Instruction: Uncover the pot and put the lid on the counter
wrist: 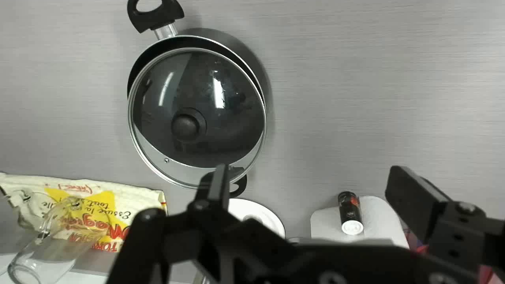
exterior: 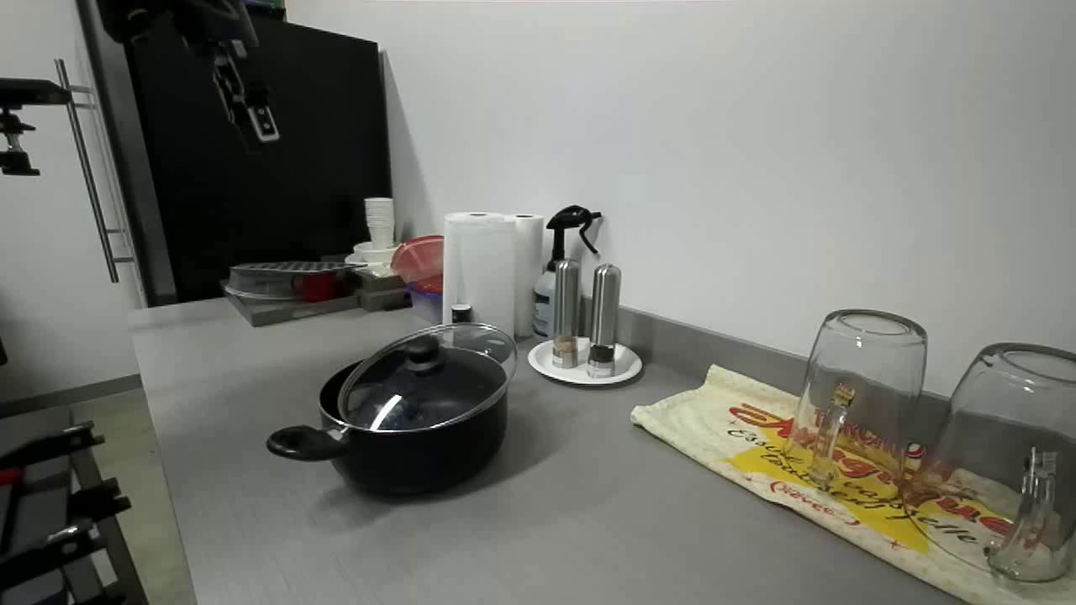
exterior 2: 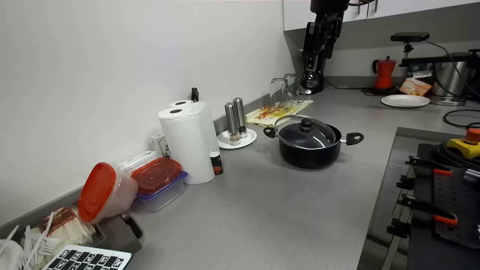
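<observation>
The black pot (exterior: 420, 466) stands on the grey counter (exterior: 622, 521); it also shows in an exterior view (exterior 2: 311, 158) and the wrist view (wrist: 149, 59). The glass lid (exterior: 423, 351) rests on the pot off-centre, overhanging towards the wall and leaving a dark gap on the opposite side. Its black knob points up; the lid also shows in an exterior view (exterior 2: 306, 123) and the wrist view (wrist: 185, 126). My gripper (wrist: 308, 171) is open and empty, high above the counter. In the wrist view its left finger overlaps the lid's lower rim. The gripper (exterior: 252, 126) hangs well above pot height.
A white tray (exterior 2: 245, 141) with two grinders stands between pot and wall. Near it are paper rolls (exterior 2: 187, 146), a small black canister (exterior 2: 216, 163) and a spray bottle (exterior: 545, 298). Upturned glasses (exterior: 866, 395) stand on a patterned cloth (exterior: 689, 412). Plastic containers (exterior 2: 108, 195) line the wall.
</observation>
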You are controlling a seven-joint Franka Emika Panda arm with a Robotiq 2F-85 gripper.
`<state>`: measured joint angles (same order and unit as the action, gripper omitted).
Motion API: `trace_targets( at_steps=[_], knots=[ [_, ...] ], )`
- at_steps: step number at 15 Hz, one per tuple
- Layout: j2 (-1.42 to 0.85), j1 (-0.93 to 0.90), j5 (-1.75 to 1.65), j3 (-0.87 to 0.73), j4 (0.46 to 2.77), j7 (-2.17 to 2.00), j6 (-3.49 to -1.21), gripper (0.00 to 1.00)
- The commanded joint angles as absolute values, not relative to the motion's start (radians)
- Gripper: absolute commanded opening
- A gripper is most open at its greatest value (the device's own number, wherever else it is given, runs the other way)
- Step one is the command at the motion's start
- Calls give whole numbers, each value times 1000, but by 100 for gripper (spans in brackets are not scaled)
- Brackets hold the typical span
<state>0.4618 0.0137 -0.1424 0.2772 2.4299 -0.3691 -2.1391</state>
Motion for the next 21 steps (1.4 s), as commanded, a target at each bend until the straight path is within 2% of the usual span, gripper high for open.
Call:
trace_targets(
  at_steps=[1, 10, 15, 21],
  knots=[
    [459, -9, -154, 257, 2427, -378, -2135, 100],
    [442, 13, -183, 244, 2377, -384, -2109, 100],
    [371, 45, -162, 141, 2261, -305, -2091, 100],
    [181, 55, -44, -2, 2132, -176, -2089, 100]
  ],
)
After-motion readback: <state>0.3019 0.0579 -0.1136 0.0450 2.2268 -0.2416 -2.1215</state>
